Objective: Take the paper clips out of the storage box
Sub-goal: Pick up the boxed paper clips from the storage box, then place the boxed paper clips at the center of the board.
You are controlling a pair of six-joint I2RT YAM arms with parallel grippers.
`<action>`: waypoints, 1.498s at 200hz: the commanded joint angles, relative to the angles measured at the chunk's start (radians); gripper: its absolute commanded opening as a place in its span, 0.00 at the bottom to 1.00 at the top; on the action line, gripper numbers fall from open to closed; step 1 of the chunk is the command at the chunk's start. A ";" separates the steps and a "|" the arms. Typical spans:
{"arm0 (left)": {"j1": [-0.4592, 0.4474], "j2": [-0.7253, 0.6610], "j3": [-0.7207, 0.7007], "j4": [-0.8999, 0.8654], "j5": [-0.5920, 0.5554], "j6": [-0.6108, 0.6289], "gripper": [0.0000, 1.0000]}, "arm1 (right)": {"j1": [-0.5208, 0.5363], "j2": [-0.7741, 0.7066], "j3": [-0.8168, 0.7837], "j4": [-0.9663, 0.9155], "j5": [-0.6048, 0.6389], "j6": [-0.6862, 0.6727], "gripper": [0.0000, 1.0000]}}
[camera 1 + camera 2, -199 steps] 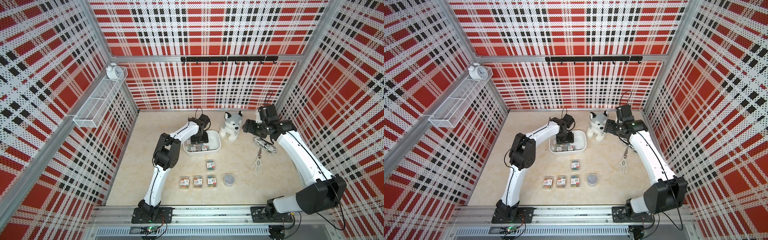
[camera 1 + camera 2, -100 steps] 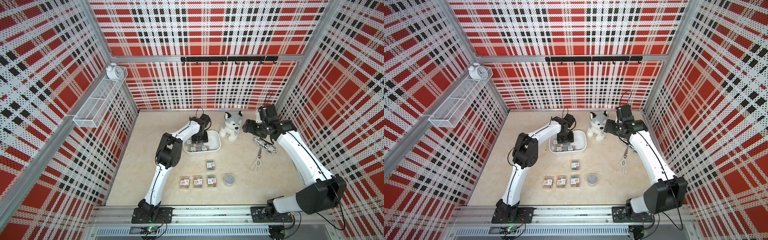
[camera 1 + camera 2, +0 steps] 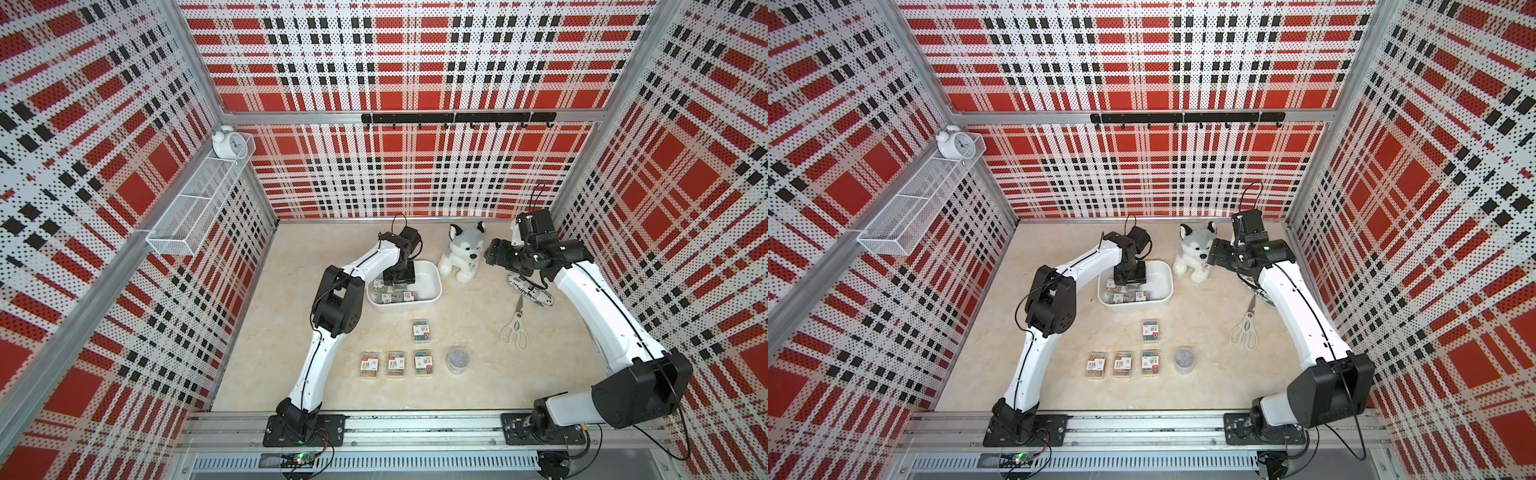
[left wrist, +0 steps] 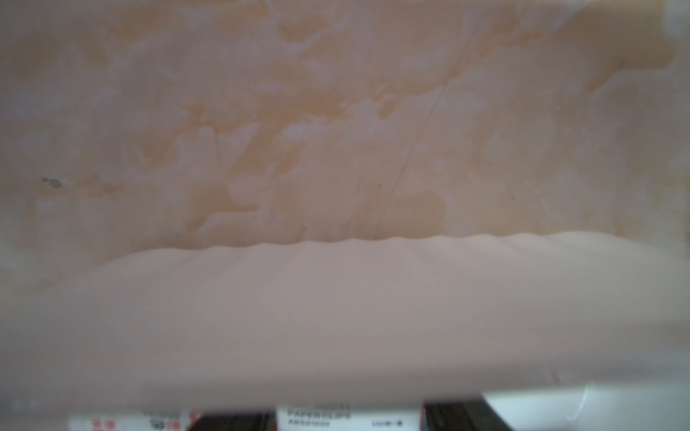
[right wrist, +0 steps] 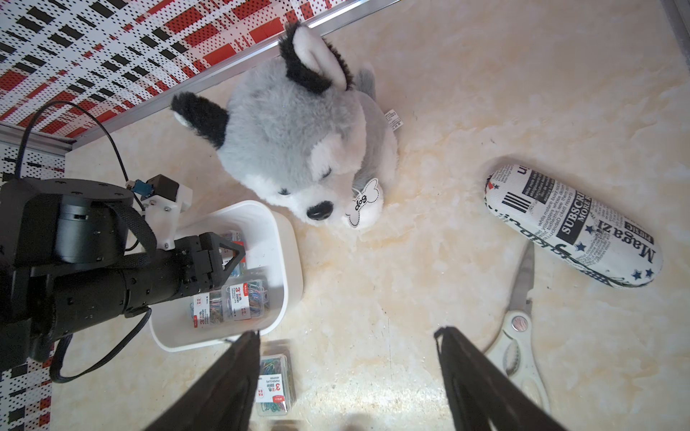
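Note:
The white storage box [image 3: 432,286] [image 3: 1165,286] [image 5: 295,268] holds several clear paper clip cases [image 3: 395,296] [image 5: 242,298]. My left gripper [image 3: 399,276] [image 3: 1129,274] [image 5: 231,257] reaches down into it. In the left wrist view a labelled case [image 4: 349,418] fills the gap between the black fingers [image 4: 231,421]. Several more cases [image 3: 421,331] [image 3: 395,363] [image 5: 274,384] and a round clear tub [image 3: 457,360] lie on the table in front of the box. My right gripper [image 3: 494,255] [image 5: 347,332] hangs open and empty beside the plush dog.
A plush dog [image 3: 463,253] sits right of the box. A newspaper-print case [image 3: 530,290] and white scissors [image 3: 515,328] lie under the right arm. On the left wall a wire basket [image 3: 199,203] carries an alarm clock [image 3: 226,143]. A hook rail [image 3: 457,118] crosses the back wall.
The left arm's elbow has shifted slightly while its gripper stays down in the storage box. The right arm has not moved.

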 commanded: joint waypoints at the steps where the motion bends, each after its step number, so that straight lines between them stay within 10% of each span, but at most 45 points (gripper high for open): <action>1: -0.001 0.023 0.023 -0.017 -0.010 0.015 0.60 | -0.002 -0.009 -0.001 0.024 -0.002 0.004 0.80; 173: -0.037 -0.138 0.146 -0.089 -0.017 0.032 0.55 | -0.002 0.021 0.031 0.023 -0.015 0.005 0.80; 299: -0.155 -0.544 -0.155 -0.111 -0.072 -0.082 0.54 | -0.011 0.077 0.114 0.004 -0.003 -0.010 0.80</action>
